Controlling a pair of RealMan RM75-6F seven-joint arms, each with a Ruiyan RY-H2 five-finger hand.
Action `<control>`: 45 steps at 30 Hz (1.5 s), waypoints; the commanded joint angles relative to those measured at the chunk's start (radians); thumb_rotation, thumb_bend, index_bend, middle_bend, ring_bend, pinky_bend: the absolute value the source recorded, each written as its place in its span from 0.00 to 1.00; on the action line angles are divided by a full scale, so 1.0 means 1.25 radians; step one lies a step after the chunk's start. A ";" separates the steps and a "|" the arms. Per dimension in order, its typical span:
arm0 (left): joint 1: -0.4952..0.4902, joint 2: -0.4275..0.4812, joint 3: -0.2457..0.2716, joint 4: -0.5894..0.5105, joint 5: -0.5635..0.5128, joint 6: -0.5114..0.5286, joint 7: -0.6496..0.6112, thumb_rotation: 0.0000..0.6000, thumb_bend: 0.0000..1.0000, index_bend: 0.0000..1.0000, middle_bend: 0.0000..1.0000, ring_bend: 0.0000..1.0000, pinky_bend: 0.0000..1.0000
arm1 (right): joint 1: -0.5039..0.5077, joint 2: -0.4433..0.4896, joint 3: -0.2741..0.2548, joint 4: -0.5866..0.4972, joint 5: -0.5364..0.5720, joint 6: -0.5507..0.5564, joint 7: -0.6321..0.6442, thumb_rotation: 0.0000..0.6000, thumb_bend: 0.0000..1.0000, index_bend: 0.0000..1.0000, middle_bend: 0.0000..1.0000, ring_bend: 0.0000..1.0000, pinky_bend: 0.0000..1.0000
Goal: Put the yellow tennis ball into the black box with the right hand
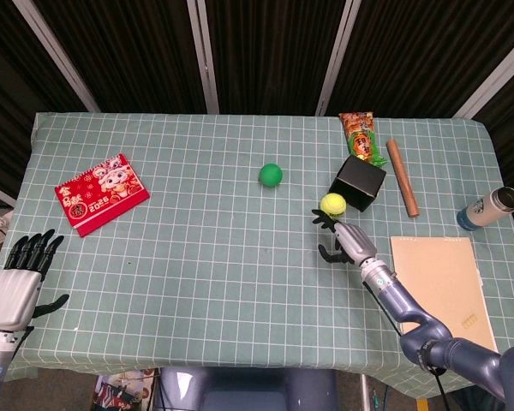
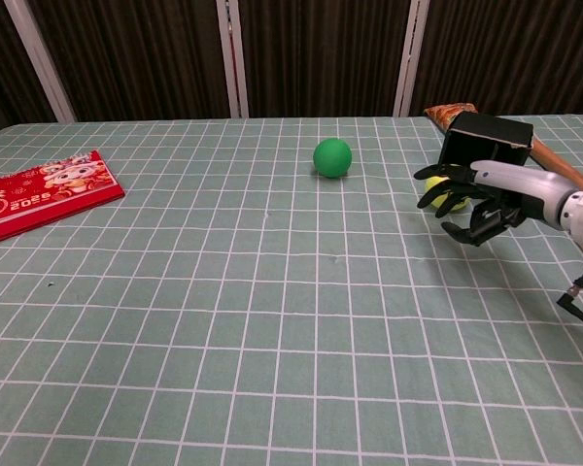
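Fingers of the right hand [image 1: 344, 240] are spread and curved toward the yellow tennis ball [image 1: 331, 204], reaching around its near side without closing on it; in the chest view they partly cover the ball, and whether any fingertip touches it I cannot tell, so the hand [image 2: 476, 199] holds nothing. The ball sits on the table [image 1: 197, 257] just at the near-left mouth of the black box [image 1: 359, 181], which lies tipped on its side with the opening facing the hand. The main risk, as I judge it, is that the ball rolls: a round ball on a flat cloth, nudged by a fingertip off centre, could slip left past the box's edge rather than into it, or run toward the green ball [image 1: 271, 175] further left. A second risk is the box itself; it looks light and unanchored, so a push on the ball or a brushing knuckle could shove it back against the snack packet [image 1: 360, 135] and the wooden rolling pin [image 1: 403, 177] behind it, or turn its opening away. Closing too late would squeeze the ball out from under the fingers. The left hand [image 1: 19, 278] rests at the near-left corner, fingers apart and holding nothing, well apart from all of this.
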 commanded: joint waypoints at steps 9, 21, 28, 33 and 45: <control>0.001 0.000 -0.001 0.002 0.000 0.003 -0.002 1.00 0.11 0.00 0.00 0.00 0.00 | 0.018 -0.007 0.002 0.024 0.000 -0.018 0.046 1.00 0.55 0.04 0.22 0.21 0.39; 0.000 -0.003 -0.004 0.005 -0.009 -0.002 0.000 1.00 0.11 0.00 0.00 0.00 0.00 | 0.047 -0.047 0.002 0.099 -0.010 -0.031 0.113 1.00 0.55 0.00 0.10 0.08 0.27; -0.002 -0.004 -0.006 0.005 -0.017 -0.009 0.002 1.00 0.11 0.00 0.00 0.00 0.00 | 0.068 -0.053 -0.010 0.151 -0.027 -0.053 0.160 1.00 0.55 0.00 0.07 0.01 0.07; -0.001 -0.004 -0.007 0.004 -0.021 -0.008 0.005 1.00 0.11 0.00 0.00 0.00 0.00 | 0.080 -0.056 -0.027 0.191 -0.043 -0.067 0.195 1.00 0.55 0.00 0.07 0.01 0.00; 0.000 -0.006 -0.005 -0.002 -0.021 -0.007 0.014 1.00 0.11 0.00 0.00 0.00 0.00 | 0.094 -0.071 -0.068 0.269 -0.073 -0.087 0.224 1.00 0.55 0.05 0.07 0.00 0.00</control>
